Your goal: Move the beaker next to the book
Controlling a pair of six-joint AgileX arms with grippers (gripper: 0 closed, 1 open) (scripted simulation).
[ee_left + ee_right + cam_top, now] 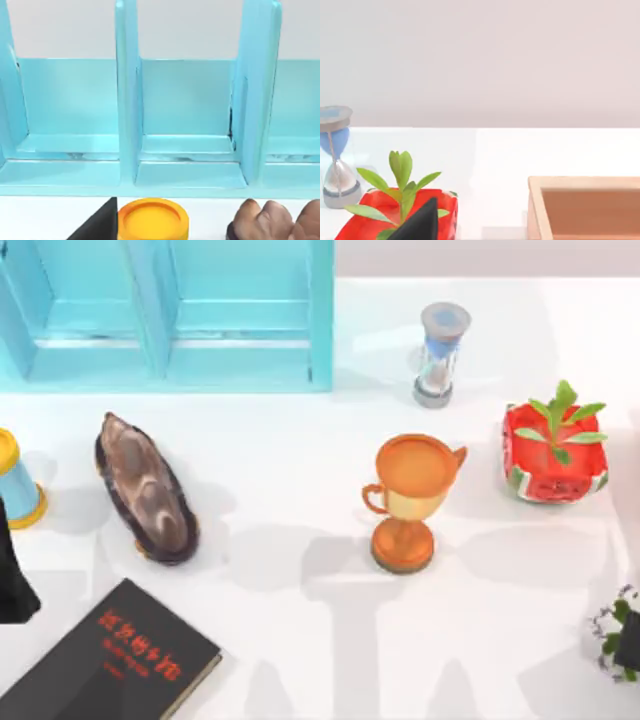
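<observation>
A white bench (300, 640) carries everything. At the far left stands a turquoise shelf unit (170, 315). The beaker (15, 480) sits upright at the left edge, with a brown shell-like lump (145, 490) near it. The book (110, 660) lies flat at the near left corner. An orange goblet (410, 500) stands mid-bench, an hourglass (440, 355) behind it, a red planter (555, 450) to the right, and a wooden tray (585, 207) beyond that.

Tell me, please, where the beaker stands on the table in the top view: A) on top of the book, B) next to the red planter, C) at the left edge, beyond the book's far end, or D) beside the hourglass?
C: the beaker stands upright at the table's left edge, apart from the book at the near left.
</observation>
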